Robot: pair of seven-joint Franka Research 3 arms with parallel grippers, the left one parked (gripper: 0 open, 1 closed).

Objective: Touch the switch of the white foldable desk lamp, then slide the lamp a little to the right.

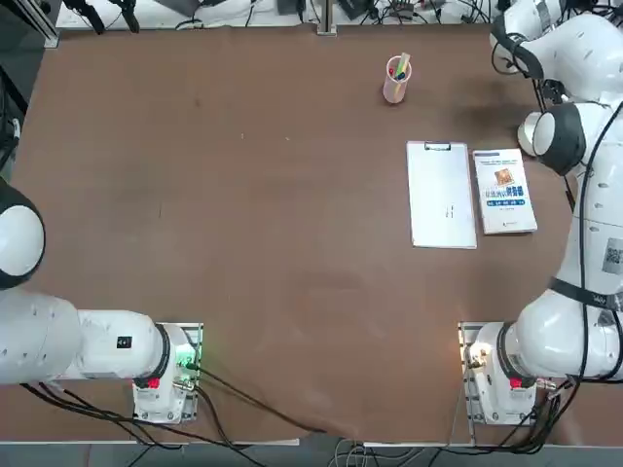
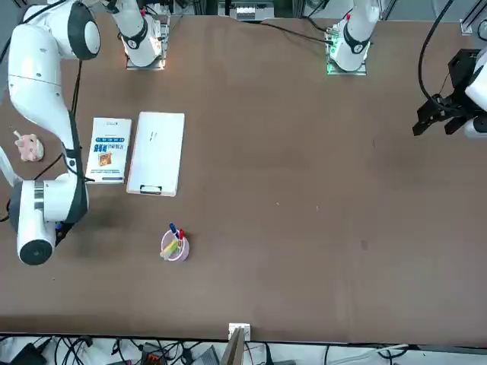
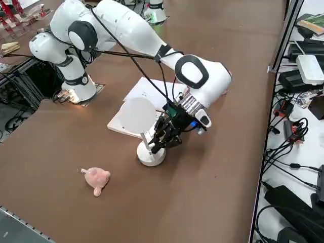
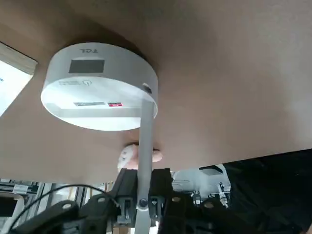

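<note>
Right wrist view showed the right hand [image 4: 142, 204] clamped shut on the thin arm of the white foldable desk lamp [image 4: 100, 87], near the booklet [image 3: 121, 124]. Sliding well probably meant keeping the base flat on the surface [image 3: 212, 182].

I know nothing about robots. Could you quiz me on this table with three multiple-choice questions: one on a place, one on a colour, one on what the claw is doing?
1. Where is the pen cup?
A. On the bare table, apart from the clipboard
B. Tipped over
C. In the claw

2. What colour is the soft toy?
A. Pink
B. Green
C. Blue

3. The right gripper is:
A. Wide open
B. Shut on the thin arm of the white foldable desk lamp
C. Holding a pen

Answers: A, the top view shows it upright and alone; A, plain in the side view; B, the wrist view shows the arm between the fingers.
</note>
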